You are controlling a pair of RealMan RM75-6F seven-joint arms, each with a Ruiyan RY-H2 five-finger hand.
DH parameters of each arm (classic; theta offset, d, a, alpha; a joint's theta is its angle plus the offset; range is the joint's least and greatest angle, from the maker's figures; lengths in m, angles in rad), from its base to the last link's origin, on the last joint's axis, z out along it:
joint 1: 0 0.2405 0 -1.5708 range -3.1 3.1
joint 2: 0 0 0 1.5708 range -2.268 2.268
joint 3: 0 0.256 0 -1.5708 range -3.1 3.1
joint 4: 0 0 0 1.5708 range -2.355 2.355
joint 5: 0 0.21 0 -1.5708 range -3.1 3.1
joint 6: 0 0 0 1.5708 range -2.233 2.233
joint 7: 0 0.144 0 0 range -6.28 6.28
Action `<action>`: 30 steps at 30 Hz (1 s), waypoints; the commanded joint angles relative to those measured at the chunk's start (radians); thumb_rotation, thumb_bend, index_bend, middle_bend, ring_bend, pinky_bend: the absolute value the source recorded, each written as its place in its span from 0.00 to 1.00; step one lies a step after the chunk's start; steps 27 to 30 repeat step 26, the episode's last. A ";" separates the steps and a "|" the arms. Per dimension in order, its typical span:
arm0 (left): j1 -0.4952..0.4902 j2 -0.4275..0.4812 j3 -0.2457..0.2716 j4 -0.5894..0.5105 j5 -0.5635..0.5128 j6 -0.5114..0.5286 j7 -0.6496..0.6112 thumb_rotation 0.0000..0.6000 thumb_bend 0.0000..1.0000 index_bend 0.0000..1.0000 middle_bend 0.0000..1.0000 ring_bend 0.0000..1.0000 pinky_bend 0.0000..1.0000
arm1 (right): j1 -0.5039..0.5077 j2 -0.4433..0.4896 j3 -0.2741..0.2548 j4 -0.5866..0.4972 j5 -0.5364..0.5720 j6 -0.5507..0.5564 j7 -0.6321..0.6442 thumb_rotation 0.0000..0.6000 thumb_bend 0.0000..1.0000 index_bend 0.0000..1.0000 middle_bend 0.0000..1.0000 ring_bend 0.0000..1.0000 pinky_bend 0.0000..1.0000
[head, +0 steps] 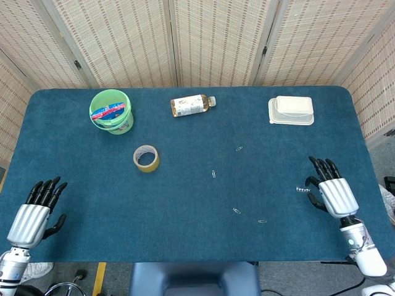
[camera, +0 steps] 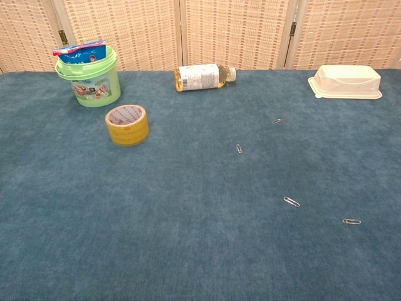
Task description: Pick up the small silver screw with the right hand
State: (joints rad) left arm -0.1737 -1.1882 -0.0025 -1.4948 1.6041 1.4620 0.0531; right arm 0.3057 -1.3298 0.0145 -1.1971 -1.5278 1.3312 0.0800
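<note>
Silver screw [head: 302, 189] pinched in right hand [head: 334, 194], four paperclips [camera: 291, 202]

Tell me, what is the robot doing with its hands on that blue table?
The robot's right hand is pinching a small silver screw near the right edge of the blue table. Its left hand rests open at the near left corner, holding nothing. A green bucket, a roll of tape, a bottle, a white box and a few paper clips sit untouched.
</note>
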 commanded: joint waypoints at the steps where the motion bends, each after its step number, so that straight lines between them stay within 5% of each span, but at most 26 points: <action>1: 0.000 0.001 0.001 0.000 0.002 0.002 -0.002 1.00 0.47 0.00 0.04 0.04 0.08 | 0.006 0.024 0.002 -0.045 0.027 -0.041 -0.079 1.00 0.38 0.00 0.00 0.00 0.00; 14: -0.002 -0.002 0.003 -0.001 0.007 0.000 0.007 1.00 0.47 0.00 0.04 0.04 0.08 | -0.080 0.166 -0.009 -0.264 0.103 -0.024 -0.096 1.00 0.38 0.00 0.00 0.00 0.00; 22: -0.004 -0.004 0.003 0.002 0.003 -0.006 0.016 1.00 0.47 0.00 0.04 0.04 0.08 | -0.226 0.086 -0.040 -0.196 0.057 0.198 -0.151 1.00 0.38 0.00 0.00 0.00 0.00; 30: -0.004 -0.010 -0.001 -0.001 -0.001 -0.004 0.031 1.00 0.47 0.00 0.04 0.04 0.08 | -0.245 0.086 -0.046 -0.202 0.035 0.222 -0.175 1.00 0.38 0.00 0.00 0.00 0.00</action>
